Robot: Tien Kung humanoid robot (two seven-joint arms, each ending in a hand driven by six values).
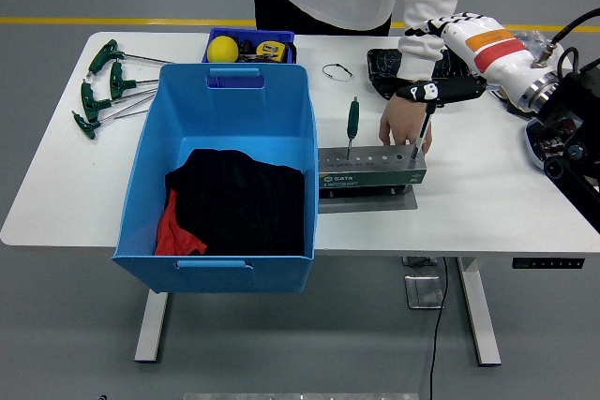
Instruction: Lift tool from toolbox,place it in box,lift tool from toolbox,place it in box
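Observation:
A grey-green toolbox stand (370, 171) sits at mid-table, right of the big blue box (155, 152). Two tools stand upright in it: a small green-handled driver (352, 121) and, at its right end, a T-handle tool (421, 128) whose crossbar is mostly hidden. My right hand (433, 67) is over that crossbar. Its white fingers (422, 32) are spread above it and a black digit lies along it, so the hand is open. The person's hand (401, 124) rests on the table behind the stand's right end. My left arm is out of view.
Black and red cloth (239, 203) lies in the blue box. Several green T-handle wrenches (108, 86) lie at the far left. A small blue tray (248, 45) holds a yellow ball and a tape measure. A black tray (386, 67) and a grey bowl (536, 142) sit at the right.

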